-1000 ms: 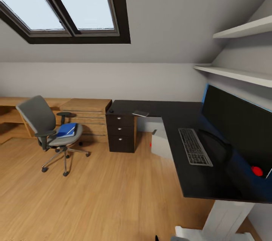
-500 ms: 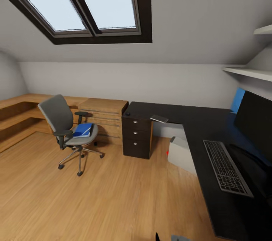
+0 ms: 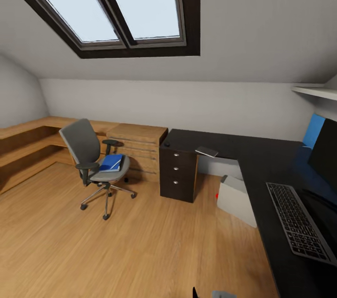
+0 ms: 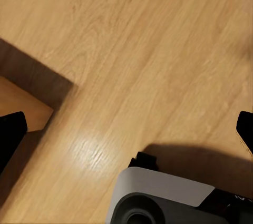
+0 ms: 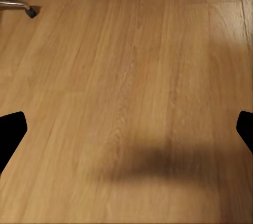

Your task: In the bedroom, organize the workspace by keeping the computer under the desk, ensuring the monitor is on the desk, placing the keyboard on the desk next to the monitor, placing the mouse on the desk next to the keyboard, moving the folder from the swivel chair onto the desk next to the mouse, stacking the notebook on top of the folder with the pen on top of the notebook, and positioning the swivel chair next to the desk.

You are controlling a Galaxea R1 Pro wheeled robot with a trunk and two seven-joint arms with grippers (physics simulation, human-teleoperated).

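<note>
While the keyboard (image 3: pixel 299 221) and monitor (image 3: pixel 324 154) sit on the table (image 3: pixel 262 157), the folder (image 3: pixel 111 162) waits on the swivel chair (image 3: pixel 93 164), both tools (image 4: pixel 126 129) (image 5: pixel 126 129) spread open, empty.

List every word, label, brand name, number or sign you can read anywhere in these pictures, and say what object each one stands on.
None can be read.
keyboard: its keys carry pale marks, too small and blurred to read.
folder: plain blue cover, no lettering visible.
monitor: dark screen, nothing legible.
drawer unit of the desk: round silver knobs, no labels visible.
computer: a small red light, no readable text.
</note>
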